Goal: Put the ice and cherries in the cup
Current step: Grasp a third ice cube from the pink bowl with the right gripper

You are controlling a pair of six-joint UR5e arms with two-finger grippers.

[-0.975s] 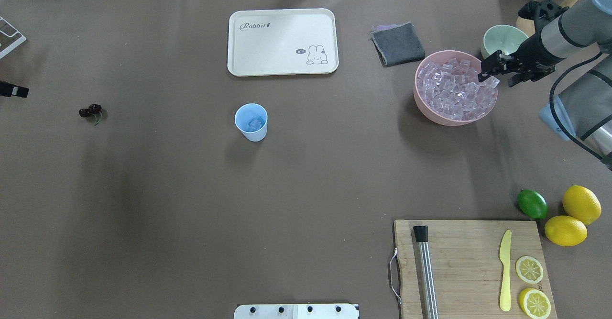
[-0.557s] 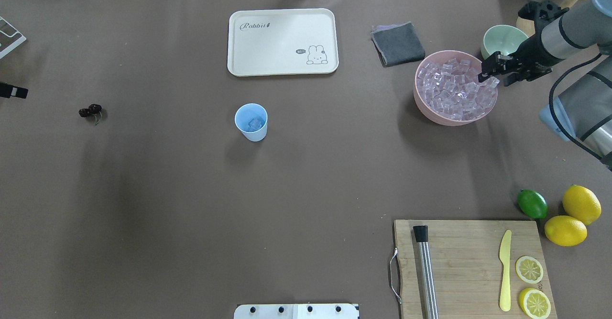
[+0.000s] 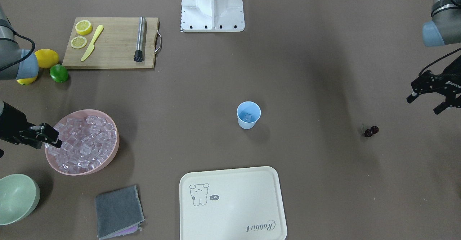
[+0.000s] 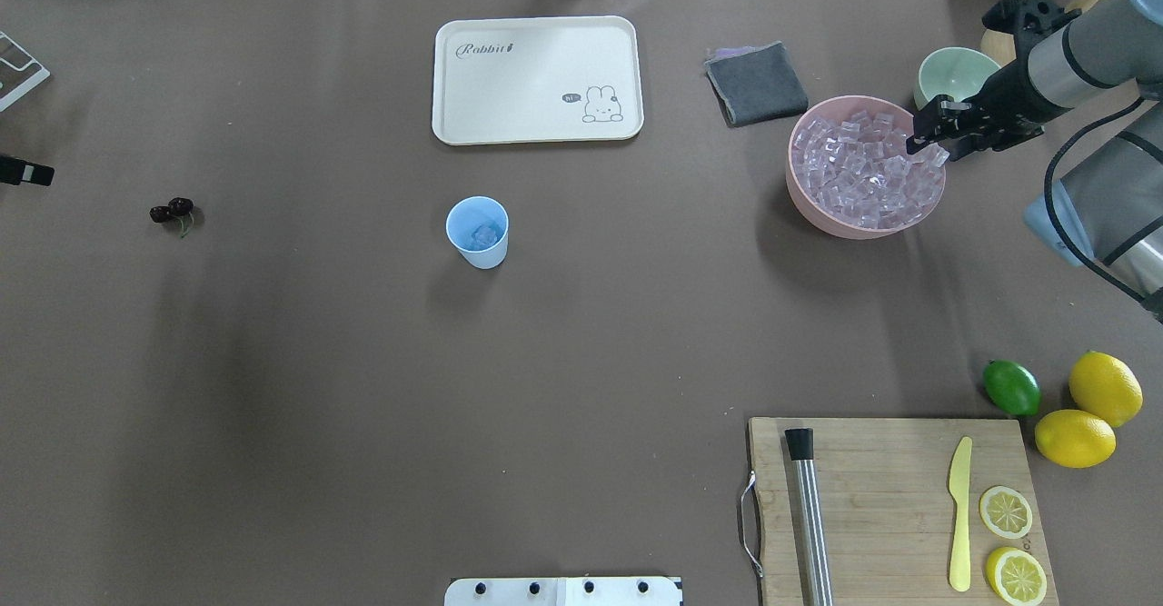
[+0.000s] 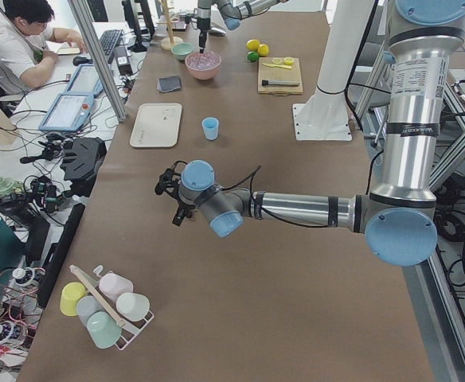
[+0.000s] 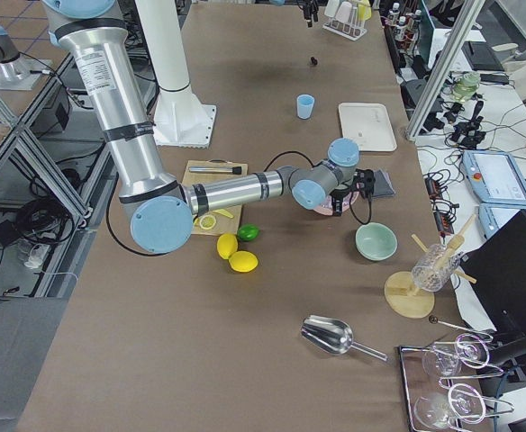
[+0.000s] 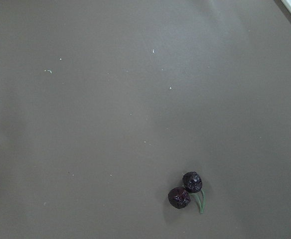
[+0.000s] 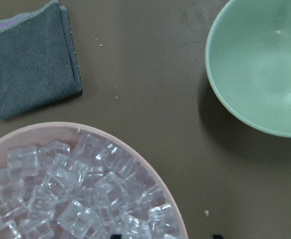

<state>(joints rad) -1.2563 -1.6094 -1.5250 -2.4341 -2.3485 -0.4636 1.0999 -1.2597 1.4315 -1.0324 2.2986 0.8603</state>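
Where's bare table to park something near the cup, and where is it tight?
Bare table surrounds the cup: toward the cherries, and the wide stretch down to the cutting board. The tray is bare too. Crowded: right gripper at the pink bowl's rim, with green bowl and cloth close by.

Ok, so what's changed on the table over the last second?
Only the right gripper moved. It crept slightly toward the table's far edge and further in over the pink bowl's rim, above the ice. Its jaws are apart, with no cube visibly gripped. The left gripper, cup and cherries stayed put.
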